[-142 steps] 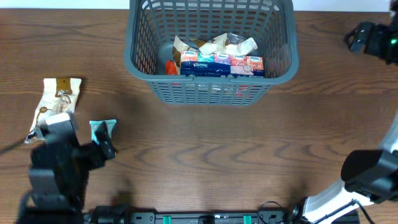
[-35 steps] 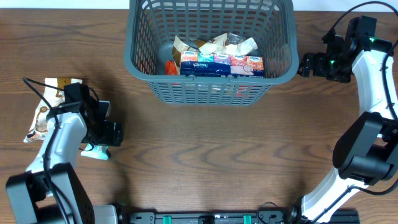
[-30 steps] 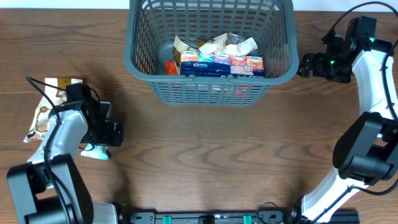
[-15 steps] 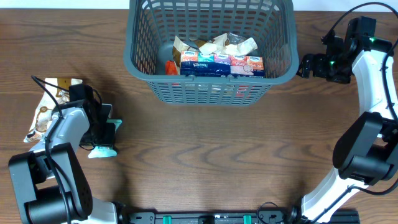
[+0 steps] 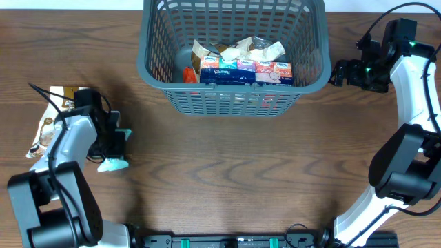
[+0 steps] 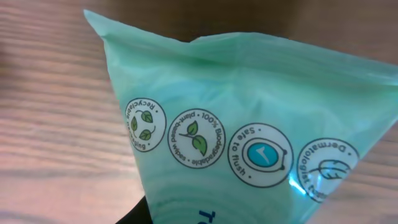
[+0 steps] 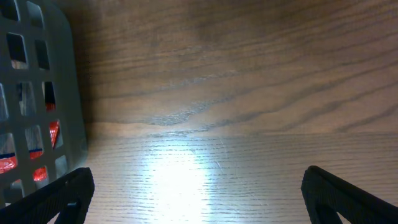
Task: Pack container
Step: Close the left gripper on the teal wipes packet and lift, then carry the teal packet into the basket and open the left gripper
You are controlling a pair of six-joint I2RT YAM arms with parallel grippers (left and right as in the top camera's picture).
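Container (image 5: 234, 102) sits at far edge of table (image 5: 227, 179), packets (image 5: 241, 65) inside. Left gripper (image 5: 116, 143), front-left of container, clamped on teal wipes packet (image 6: 249, 124). Right gripper (image 5: 341, 71) just right of container wall, jaws wide apart, empty.

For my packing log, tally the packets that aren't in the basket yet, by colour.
Teal packet: 1
White and brown packet: 1
Total: 2
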